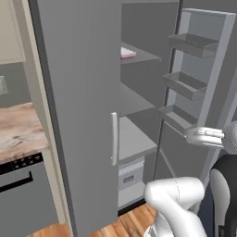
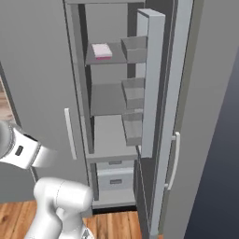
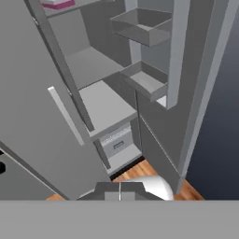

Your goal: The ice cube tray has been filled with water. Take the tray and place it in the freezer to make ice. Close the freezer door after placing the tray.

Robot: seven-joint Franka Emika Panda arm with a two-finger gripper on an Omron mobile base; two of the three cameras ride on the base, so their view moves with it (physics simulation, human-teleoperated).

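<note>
The pale pink ice cube tray [image 1: 127, 53] lies flat on the freezer's upper shelf [image 2: 114, 57], also seen as the tray [image 2: 101, 50] and tray [image 3: 58, 3]. The freezer [image 1: 139, 106] stands open with grey shelves inside. Its narrow freezer door [image 1: 199, 78] is swung out to the right, with three grey bins on its inner side; in the right base view the door [image 2: 151, 79] is seen edge-on. My gripper [image 3: 120, 192] is shut and holds nothing. It hangs low in front of the open compartment, well back from the tray, pointing at the shelves.
The wider grey door [image 1: 78, 115] with its pale handle [image 1: 113, 139] stands shut on the left. Two grey drawers [image 2: 114, 177] sit at the freezer's bottom. A wooden counter [image 1: 18, 129] and a dark appliance front [image 1: 18, 178] lie further left. The floor [image 1: 132, 222] is wood.
</note>
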